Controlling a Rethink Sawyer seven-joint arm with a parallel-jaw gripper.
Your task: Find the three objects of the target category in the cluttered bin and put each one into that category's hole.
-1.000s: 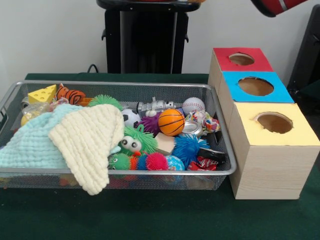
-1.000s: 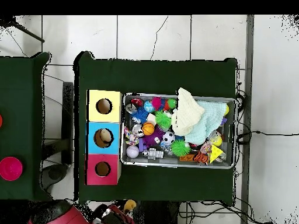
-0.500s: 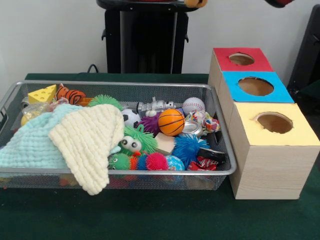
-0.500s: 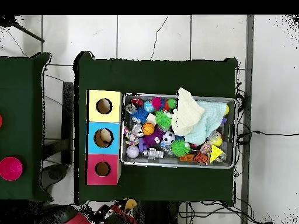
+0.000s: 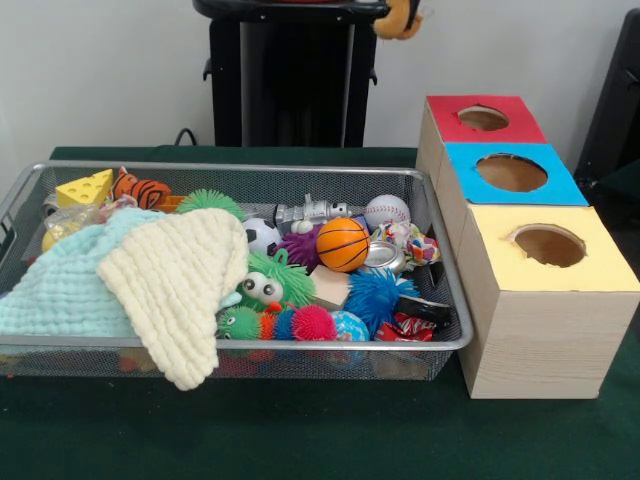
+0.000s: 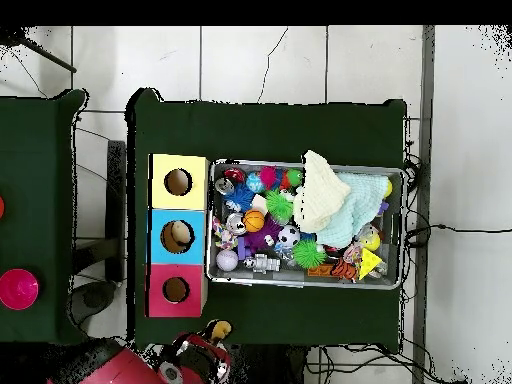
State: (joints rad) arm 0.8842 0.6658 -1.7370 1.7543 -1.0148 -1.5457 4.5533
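Observation:
The silver wire-mesh bin (image 5: 250, 168) holds balls, spiky toys and two cloths; it also shows in the overhead view (image 6: 305, 284). A brown plush monkey (image 5: 400, 18) hangs in the air at the top edge, left of the boxes. In the overhead view the monkey (image 6: 219, 330) sits at the tip of my red and black gripper (image 6: 208, 344), just off the table edge near the red-topped box. The red-topped hole (image 5: 483, 118) (image 6: 176, 290) looks empty. An orange striped plush (image 5: 140, 188) lies at the bin's far left corner.
The blue-topped hole (image 5: 511, 172) and yellow-topped hole (image 5: 548, 245) sit in line with the red one. A tan thing shows inside the blue-topped hole (image 6: 178, 236). A pale yellow cloth (image 5: 180, 270) and a mint cloth (image 5: 60, 290) cover the bin's left part.
The brown plush has come down a little into the front view. In the overhead view the arm has swung closer to the table edge beside the red-topped box.

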